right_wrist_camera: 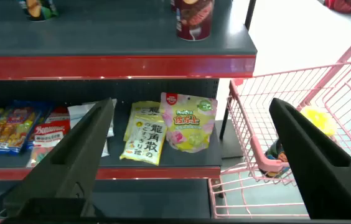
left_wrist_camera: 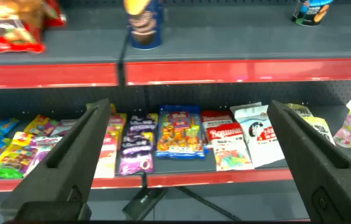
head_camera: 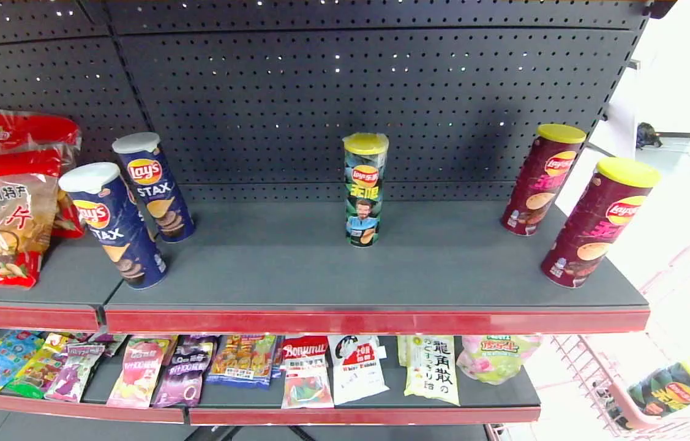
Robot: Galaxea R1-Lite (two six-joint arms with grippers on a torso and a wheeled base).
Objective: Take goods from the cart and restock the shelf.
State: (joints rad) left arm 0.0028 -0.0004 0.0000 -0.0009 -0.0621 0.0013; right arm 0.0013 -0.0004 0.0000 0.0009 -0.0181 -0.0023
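1. Nearest the lens: left gripper [left_wrist_camera: 188, 106], dark fingers [left_wrist_camera: 70, 155] spread wide, pointed at the lower shelf [left_wrist_camera: 225, 180] and its row of snack packets [left_wrist_camera: 178, 130].
2. Right gripper [right_wrist_camera: 192, 102], likewise spread wide, pointed at the right end of that same lower shelf, just where the pink wire cart [right_wrist_camera: 350, 93] stands beside the shelving.
3. Task's thing: dark green can [head_camera: 666, 389] with a yellow lid, lying on its side inside the cart, right of the shelving and lower than the upper shelf [head_camera: 381, 275].
4. In the right wrist view, that can behind the cart's wires, beyond the right gripper and well apart from both of its fingers; farther still from the left gripper.
5. On the upper shelf, grey with a red front edge: two blue cans [head_camera: 115, 223] with white lids at the left, one behind the other.
6. Near the middle, toward the back: a matching green can [head_camera: 365, 190], upright, alone.
7. At the right end: two maroon cans [head_camera: 599, 223] with yellow lids, the nearer one close to the front corner.
8. Far left, on the adjoining board: red snack bags [head_camera: 8, 226], propped against the perforated back panel [head_camera: 320, 92].
9. At the lower shelf's right end, nearest the cart: a pale green pouch [right_wrist_camera: 188, 121].
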